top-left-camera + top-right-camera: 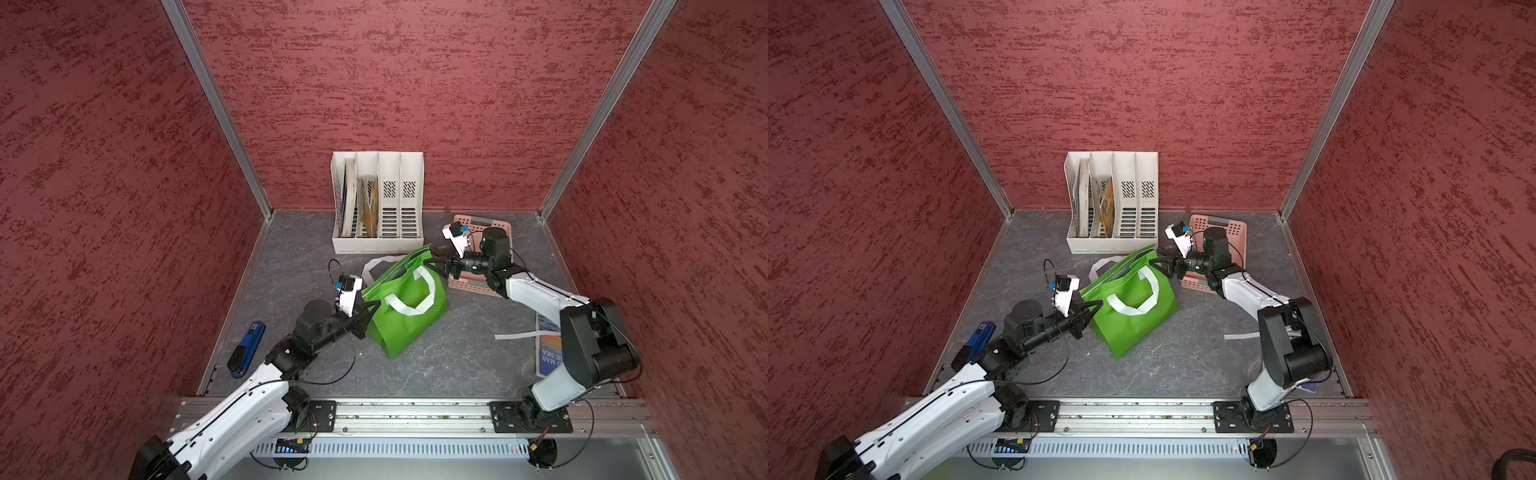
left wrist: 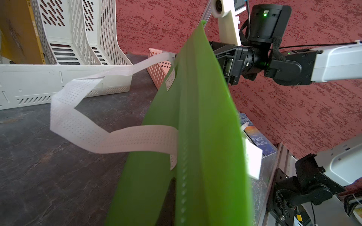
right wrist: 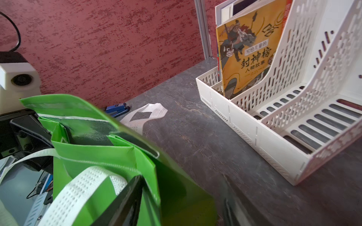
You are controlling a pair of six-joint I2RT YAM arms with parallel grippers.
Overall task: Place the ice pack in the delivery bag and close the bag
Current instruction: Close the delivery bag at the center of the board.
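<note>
The green delivery bag stands slightly collapsed mid-table, its white strap handles flopped over front and back, in both top views. My left gripper is shut on the bag's left rim edge; in the left wrist view green fabric fills the foreground and hides the fingers. My right gripper is open at the bag's far right corner, and in the right wrist view the bag wall lies between its spread fingers. A strip of silver lining shows inside the mouth. The ice pack is not in view.
A white four-slot file holder with books stands at the back wall. A pink perforated basket sits under my right arm. A blue stapler lies at the left edge, and a book and a white strip at the right.
</note>
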